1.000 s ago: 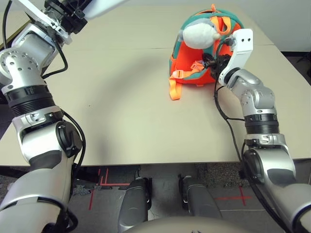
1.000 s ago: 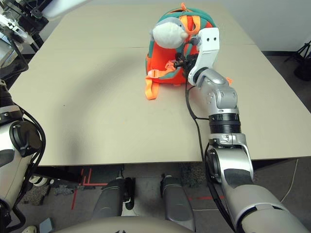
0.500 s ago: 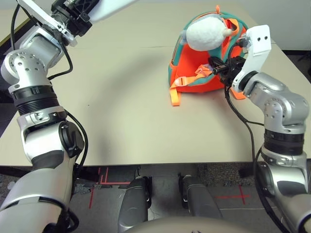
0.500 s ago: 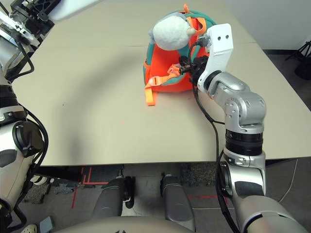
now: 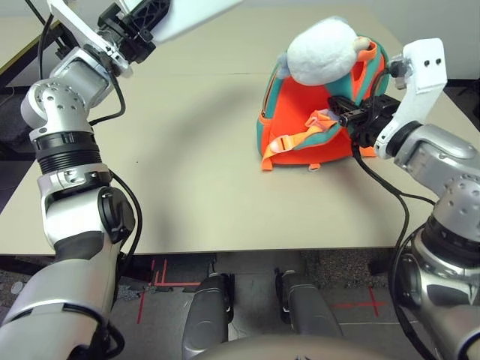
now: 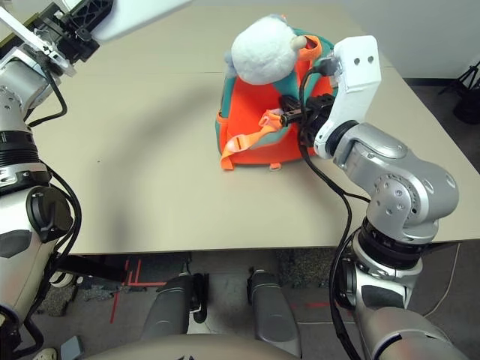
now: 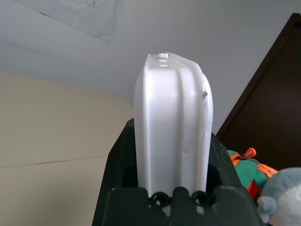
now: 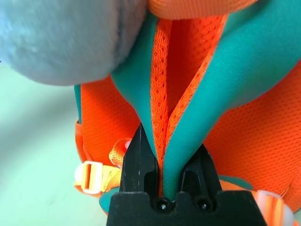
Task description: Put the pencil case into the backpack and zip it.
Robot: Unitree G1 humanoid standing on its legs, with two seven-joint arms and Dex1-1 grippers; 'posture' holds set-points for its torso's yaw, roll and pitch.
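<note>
Head cam: the backpack [image 5: 311, 124] sits toward the desk's [image 5: 195, 172] far right corner, plush toy [image 5: 322, 51] on top. The right gripper [image 5: 343, 112] is clamped on its strap.

Left wrist: the left gripper [image 7: 171, 155] squeezes the white pencil case [image 7: 171, 122], held up off the desk.

Right wrist: black fingers [image 8: 139, 160] pinch a teal-edged orange fold of the backpack.

Head camera's two eyes look forward and down over the table [image 5: 195, 187], both taking in the backpack [image 5: 315, 131] from a moderate distance, the right eye's picture shifted a touch. Left wrist view looks up along the left gripper [image 7: 171, 155] toward wall and ceiling; right wrist view sits tight against the backpack's trim at the right gripper [image 8: 165, 165].
</note>
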